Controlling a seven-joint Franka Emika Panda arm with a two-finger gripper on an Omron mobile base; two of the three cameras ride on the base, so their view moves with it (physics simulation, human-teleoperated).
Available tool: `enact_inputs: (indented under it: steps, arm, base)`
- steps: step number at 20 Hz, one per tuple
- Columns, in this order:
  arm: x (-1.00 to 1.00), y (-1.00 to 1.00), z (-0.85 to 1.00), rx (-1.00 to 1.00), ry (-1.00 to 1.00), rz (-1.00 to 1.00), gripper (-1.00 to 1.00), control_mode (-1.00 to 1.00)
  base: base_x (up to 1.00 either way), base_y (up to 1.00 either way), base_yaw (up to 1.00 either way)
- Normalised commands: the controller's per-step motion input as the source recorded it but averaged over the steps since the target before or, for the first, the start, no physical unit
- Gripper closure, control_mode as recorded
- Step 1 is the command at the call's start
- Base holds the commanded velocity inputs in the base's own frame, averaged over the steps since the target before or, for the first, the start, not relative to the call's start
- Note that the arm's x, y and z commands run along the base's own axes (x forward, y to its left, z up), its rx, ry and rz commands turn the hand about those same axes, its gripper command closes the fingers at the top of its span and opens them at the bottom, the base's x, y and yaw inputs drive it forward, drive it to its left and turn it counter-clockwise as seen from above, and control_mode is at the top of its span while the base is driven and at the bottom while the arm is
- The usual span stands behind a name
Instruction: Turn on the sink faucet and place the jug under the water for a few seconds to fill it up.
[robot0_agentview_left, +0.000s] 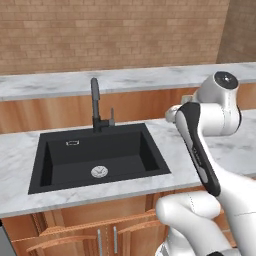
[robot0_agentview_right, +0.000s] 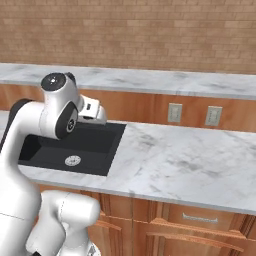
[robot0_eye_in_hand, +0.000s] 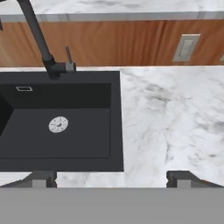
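Here the white marble surface (robot0_agentview_left: 20, 145) carries the matte black sink (robot0_agentview_left: 127, 147), its dark gooseneck faucet (robot0_agentview_left: 95, 102) standing at the back rim; the hand (robot0_eye_in_hand: 111, 177) hovers above, spread wide, holding nothing.

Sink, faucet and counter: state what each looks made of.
The rectangular black sink looks like matte composite or coated metal: flat, glare-free walls, with a shiny round silver drain. The tall dark grey gooseneck faucet seems to be matte-coated metal, hardly reflecting. The white counter looks like polished marble, going by its grey veining.
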Motion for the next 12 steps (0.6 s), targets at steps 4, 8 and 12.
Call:
enact_inputs:
  steps: [4,8,12]
  arm:
    - [0.64,0.05,0.0,0.05,-0.01,0.06,-1.0,-1.0]
    - [0.29,0.15,-0.07,0.15,0.0,0.17,-1.0,-1.0]
    - [0.54,0.45,-0.32,0.22,0.03,0.21,-1.0,-1.0]
  base:
    - [0.0,0.0,0.0]
    - [0.0,0.0,0.0]
    - [0.0,0.0,0.0]
